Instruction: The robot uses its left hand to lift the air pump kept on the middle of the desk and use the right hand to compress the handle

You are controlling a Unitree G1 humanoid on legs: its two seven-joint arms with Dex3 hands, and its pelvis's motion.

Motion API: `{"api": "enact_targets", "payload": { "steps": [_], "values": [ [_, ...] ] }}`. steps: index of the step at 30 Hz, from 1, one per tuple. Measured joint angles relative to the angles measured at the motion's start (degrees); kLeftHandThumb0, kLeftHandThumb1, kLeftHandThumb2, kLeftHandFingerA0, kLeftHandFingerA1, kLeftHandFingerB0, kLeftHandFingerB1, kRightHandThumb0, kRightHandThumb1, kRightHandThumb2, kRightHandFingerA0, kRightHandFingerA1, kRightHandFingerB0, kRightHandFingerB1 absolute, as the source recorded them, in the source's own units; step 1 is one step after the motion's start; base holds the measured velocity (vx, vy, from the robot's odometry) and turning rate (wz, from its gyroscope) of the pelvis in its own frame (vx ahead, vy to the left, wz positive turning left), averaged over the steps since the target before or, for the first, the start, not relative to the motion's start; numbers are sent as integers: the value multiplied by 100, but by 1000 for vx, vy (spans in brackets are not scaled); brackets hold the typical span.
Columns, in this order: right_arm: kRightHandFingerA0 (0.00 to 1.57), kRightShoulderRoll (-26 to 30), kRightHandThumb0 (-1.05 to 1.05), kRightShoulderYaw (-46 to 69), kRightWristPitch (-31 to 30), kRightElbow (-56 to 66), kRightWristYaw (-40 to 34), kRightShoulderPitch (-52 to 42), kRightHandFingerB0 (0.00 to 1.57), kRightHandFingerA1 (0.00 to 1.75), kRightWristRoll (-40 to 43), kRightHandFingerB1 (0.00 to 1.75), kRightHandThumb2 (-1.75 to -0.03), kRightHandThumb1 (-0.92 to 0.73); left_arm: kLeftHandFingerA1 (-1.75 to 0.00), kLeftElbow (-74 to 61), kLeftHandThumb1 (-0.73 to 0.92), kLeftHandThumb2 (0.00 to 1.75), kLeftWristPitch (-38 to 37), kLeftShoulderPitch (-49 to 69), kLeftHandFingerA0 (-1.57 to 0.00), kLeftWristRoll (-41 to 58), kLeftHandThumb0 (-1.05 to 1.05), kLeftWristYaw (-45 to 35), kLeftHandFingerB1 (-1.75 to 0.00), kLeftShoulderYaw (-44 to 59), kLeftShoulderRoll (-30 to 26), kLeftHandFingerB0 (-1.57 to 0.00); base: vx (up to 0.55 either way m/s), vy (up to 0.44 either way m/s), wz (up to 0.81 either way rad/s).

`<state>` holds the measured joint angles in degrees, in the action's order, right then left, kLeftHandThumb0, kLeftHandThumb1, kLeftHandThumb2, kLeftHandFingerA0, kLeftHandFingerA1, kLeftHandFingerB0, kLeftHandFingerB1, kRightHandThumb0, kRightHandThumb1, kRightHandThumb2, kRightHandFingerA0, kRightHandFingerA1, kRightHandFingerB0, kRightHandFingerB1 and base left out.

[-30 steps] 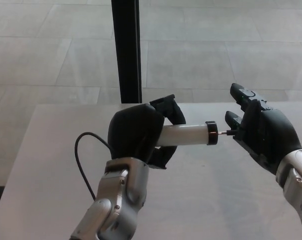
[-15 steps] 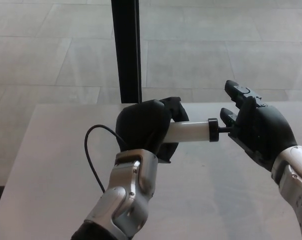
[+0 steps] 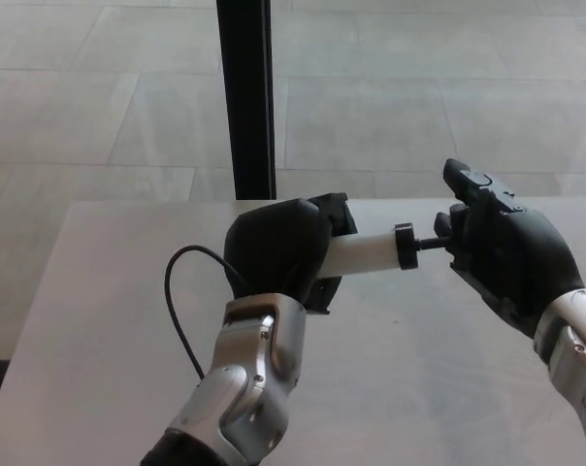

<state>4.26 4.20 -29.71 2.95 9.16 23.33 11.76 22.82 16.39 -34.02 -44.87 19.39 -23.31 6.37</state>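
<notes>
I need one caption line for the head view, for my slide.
Left hand holds the white air pump above the desk; right hand is at its plunger handle.

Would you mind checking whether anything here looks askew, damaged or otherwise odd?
Nothing stands out. The left hand holds the pump level above the desk, the hand's own cable looping down freely, and the right hand sits at the rod's end.

Pump (image 3: pixel 363 254): white tube, black end collar, held level above the desk, its near end hidden in the left hand (image 3: pixel 276 250). Thin dark rod runs from the collar to the right hand (image 3: pixel 502 257). Black robot cable loops down by the left wrist.
</notes>
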Motion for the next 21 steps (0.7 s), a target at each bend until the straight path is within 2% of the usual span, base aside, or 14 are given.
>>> {"api": "enact_targets", "payload": {
  "steps": [1,2,6,7,8,10,11,12,13,15,16,17,18,21],
  "values": [
    [0,76,-105,39,8,0,13,-42,0,0,-3,0,-84,-92,-142,-57,49,114,0,72,-128,12,-23,1,-124,22,-10,-101,0,0,0],
    [0,208,-105,155,9,-2,38,-107,0,0,4,0,-86,-92,-172,-206,50,115,-1,247,-97,28,-20,-4,-147,39,-76,-83,0,0,0],
    [0,517,-100,538,6,-3,44,-236,0,0,11,0,-90,-92,-175,-538,51,118,19,779,-92,57,-23,-117,-150,16,-315,-79,0,0,0],
    [0,532,-99,610,5,-5,34,-254,0,0,13,0,-100,-92,-175,-619,49,119,45,885,-94,52,-21,-171,-148,-36,-368,-81,0,0,0],
    [0,538,-97,681,5,-13,23,-267,0,0,16,0,-101,-92,-168,-701,45,115,79,1001,-96,29,-22,-246,-120,-142,-438,-88,0,0,0],
    [0,542,-96,839,6,-44,-1,-270,0,0,30,0,-96,-92,-169,-803,46,114,107,1277,-96,-21,-23,-403,-119,-433,-586,-88,0,0,0],
    [0,540,-96,914,5,-64,-17,-269,0,0,45,0,-93,-92,-172,-834,44,115,119,1410,-94,-46,-22,-477,-131,-576,-657,-85,0,0,0],
    [0,538,-94,970,5,-82,-33,-269,0,0,57,0,-93,-92,-173,-857,45,120,123,1517,-95,-65,-21,-544,-133,-692,-706,-85,0,0,0],
    [0,533,-103,1042,5,-109,-56,-268,0,19,77,0,-129,-89,-166,-879,45,123,125,1669,-97,-88,-23,-650,-143,-840,-777,-87,0,0,0],
    [0,517,-103,1123,6,-164,-84,-267,0,19,104,0,-129,-89,-170,-947,49,120,118,1745,-93,-121,-23,-775,-149,-993,-874,-82,0,0,0],
    [0,509,-95,1135,7,-179,-88,-267,0,0,112,2,-94,-92,-134,-968,50,113,120,1742,-119,-129,-25,-837,-115,-1045,-904,-94,0,0,0],
    [0,507,-95,1138,7,-187,-90,-267,0,0,115,2,-94,-92,-134,-988,50,113,121,1737,-119,-136,-25,-885,-115,-1081,-916,-94,0,0,0],
    [0,503,-102,1138,7,-201,-96,-267,0,17,115,0,-129,-89,-144,-1022,56,99,121,1721,-85,-146,-19,-961,-97,-1134,-937,-79,0,0,0],
    [0,484,-102,1137,6,-215,-109,-267,0,18,119,0,-129,-89,-145,-1095,63,94,122,1682,-78,-162,-22,-1163,-90,-1227,-993,-74,0,0,0]
  ]
}}
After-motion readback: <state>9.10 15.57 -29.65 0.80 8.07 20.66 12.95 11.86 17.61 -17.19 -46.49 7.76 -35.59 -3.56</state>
